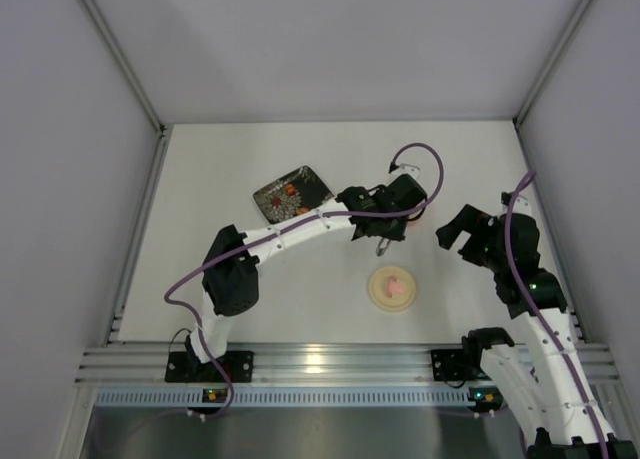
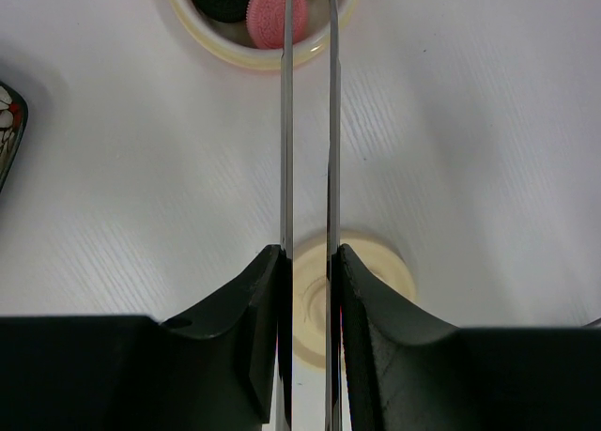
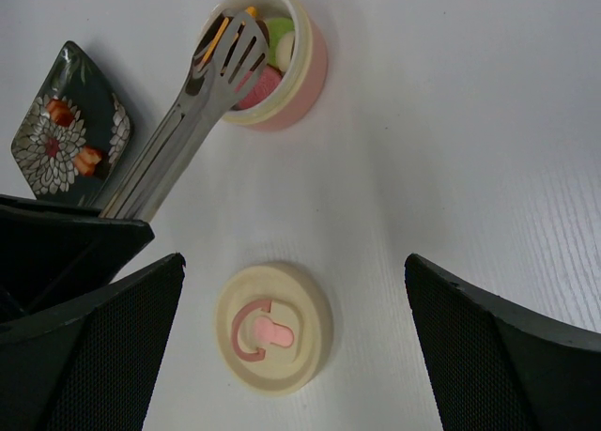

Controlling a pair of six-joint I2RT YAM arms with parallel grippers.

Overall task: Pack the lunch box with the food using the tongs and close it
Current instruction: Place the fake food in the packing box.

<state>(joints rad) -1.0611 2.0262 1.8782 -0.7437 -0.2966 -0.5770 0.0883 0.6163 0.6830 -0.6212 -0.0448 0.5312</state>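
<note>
White tabletop (image 3: 451, 121): left gripper (image 2: 310, 262) clenched on long silvery metal tongs (image 3: 188, 102), tips over round pink lunch box (image 3: 315, 65); right gripper (image 3: 293, 259) released.

Counting up now:
One pink bowl (image 3: 305, 69), one lid (image 3: 274, 330), one tongs (image 3: 188, 121), one floral plate (image 3: 80, 69) upper left, carrying two orange food pieces (image 3: 62, 111).

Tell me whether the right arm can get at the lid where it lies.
Probably yes. The lid lies alone on the table, knob up, in front of the right gripper, whose jaws stand open. The tongs, held by the left gripper, reach into the bowl, away from it.
</note>
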